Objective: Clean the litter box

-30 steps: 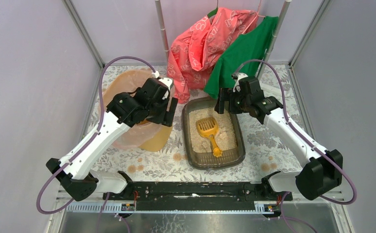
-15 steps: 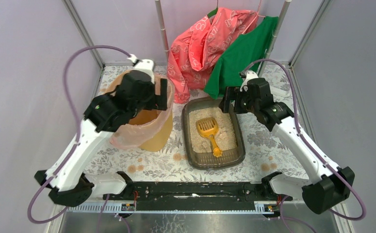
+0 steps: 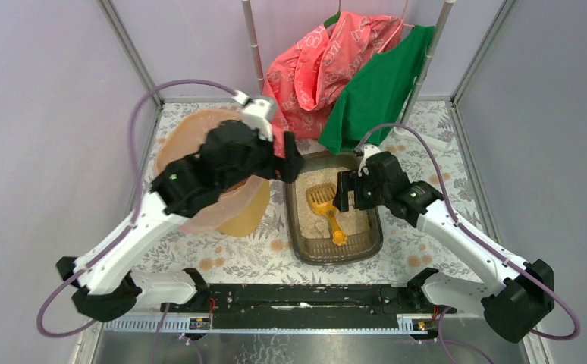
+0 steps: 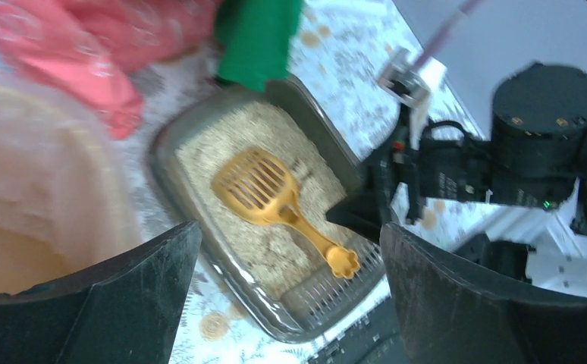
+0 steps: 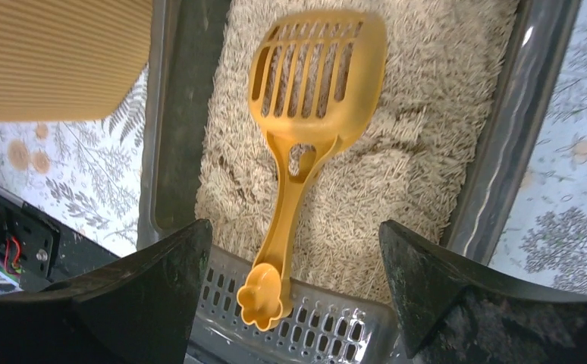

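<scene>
The litter box (image 3: 355, 246) is a dark grey tray of beige granules in the middle of the table, also in the left wrist view (image 4: 306, 98) and the right wrist view (image 5: 180, 114). A yellow slotted scoop (image 3: 324, 205) lies in it, its paw-shaped handle end resting on the near grille (image 5: 306, 114) (image 4: 268, 189). My right gripper (image 3: 342, 191) hovers open over the box, its fingers either side of the scoop's handle but above it (image 5: 294, 227). Open and empty, my left gripper (image 3: 287, 158) hangs above the box's far left corner (image 4: 289, 231).
A yellow bin with a peach liner (image 3: 230, 208) stands just left of the box, under my left arm (image 5: 63, 53). A pink garment (image 3: 313, 68) and a green one (image 3: 381, 83) hang from a rail at the back. Walls close in on both sides.
My left arm has swung right from over the bin toward the box's far left corner. My right gripper has come from the box's far right corner to over the scoop.
</scene>
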